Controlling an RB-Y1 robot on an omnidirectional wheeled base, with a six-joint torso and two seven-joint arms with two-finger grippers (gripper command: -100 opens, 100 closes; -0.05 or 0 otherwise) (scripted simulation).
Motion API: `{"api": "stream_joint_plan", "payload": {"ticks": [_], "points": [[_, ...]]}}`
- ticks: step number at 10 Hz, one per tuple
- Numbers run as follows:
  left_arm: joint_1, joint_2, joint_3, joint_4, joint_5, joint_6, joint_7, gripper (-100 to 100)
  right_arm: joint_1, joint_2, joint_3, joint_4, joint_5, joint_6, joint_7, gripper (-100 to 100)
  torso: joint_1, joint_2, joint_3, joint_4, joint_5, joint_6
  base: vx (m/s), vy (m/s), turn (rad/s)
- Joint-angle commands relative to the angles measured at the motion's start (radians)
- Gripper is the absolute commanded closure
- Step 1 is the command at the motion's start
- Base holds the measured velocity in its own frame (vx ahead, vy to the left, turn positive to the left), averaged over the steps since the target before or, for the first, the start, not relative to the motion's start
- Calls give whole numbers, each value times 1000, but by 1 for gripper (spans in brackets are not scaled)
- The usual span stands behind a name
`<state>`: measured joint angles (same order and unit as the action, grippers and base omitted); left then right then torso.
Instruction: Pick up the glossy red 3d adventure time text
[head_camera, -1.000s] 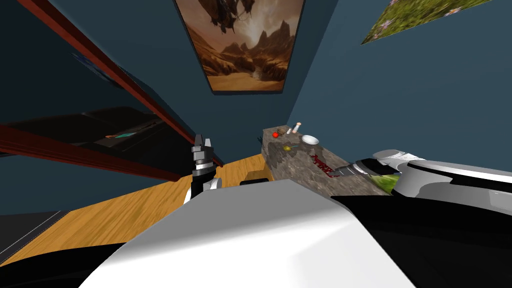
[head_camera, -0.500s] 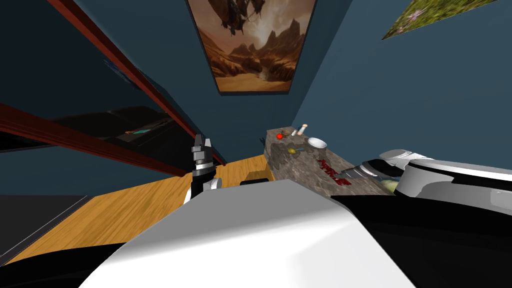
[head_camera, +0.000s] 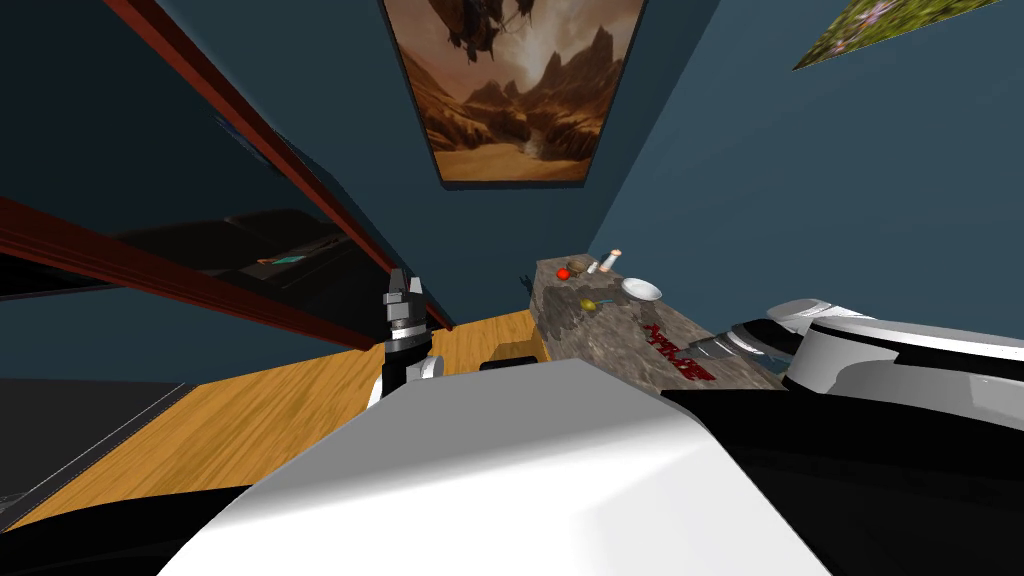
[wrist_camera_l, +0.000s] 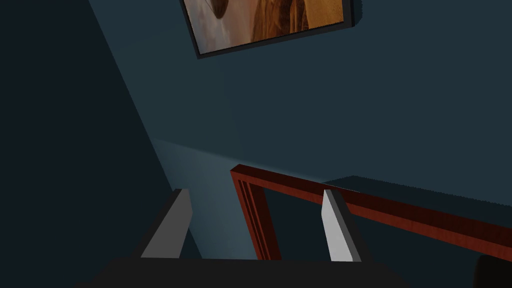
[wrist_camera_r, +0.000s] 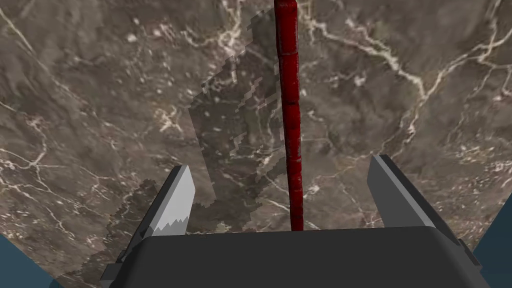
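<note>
The glossy red 3D text (head_camera: 672, 349) stands upright on a brown marble counter (head_camera: 610, 335) to my right. In the right wrist view it shows edge-on as a thin red strip (wrist_camera_r: 291, 115) running away between the fingers. My right gripper (wrist_camera_r: 282, 195) hovers open straight over the middle of the text, one finger on each side, neither touching it. In the head view that gripper (head_camera: 712, 349) sits beside the text's middle. My left gripper (wrist_camera_l: 255, 227) is open and empty, raised by my chest (head_camera: 405, 290).
Farther along the counter lie a white bowl (head_camera: 641, 290), a red ball (head_camera: 563, 273), a small yellow object (head_camera: 588, 304) and a small bottle (head_camera: 612, 260). Blue walls close in behind and to the right. Wooden floor (head_camera: 270, 410) spreads to my left.
The whole head view has shifted as I turned. My right gripper has moved forward from the near end of the red text toward its middle, leaving more of it uncovered. The left arm keeps its pose.
</note>
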<state>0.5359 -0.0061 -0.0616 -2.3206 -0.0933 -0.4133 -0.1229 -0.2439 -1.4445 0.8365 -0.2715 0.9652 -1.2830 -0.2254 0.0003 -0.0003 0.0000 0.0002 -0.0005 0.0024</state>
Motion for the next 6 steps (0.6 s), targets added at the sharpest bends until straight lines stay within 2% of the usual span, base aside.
{"api": "stream_joint_plan", "payload": {"ticks": [1,2,4,6], "points": [[0,0,0,0,0,0,0,0,-31,21,15,1,18,-17,17,-100,0,0,0,0,0,0,-7,-3,-14],[0,0,0,0,0,0,0,0,-31,21,15,14,18,-17,17,-100,0,0,0,0,0,-1,-6,1,23],[0,0,0,0,0,0,0,0,-31,21,15,1,18,-17,17,-100,0,0,0,0,0,0,0,0,0],[0,0,0,0,0,0,0,0,0,19,15,-103,18,-17,12,-100,0,0,0,0,0,-1,0,0,0]]}}
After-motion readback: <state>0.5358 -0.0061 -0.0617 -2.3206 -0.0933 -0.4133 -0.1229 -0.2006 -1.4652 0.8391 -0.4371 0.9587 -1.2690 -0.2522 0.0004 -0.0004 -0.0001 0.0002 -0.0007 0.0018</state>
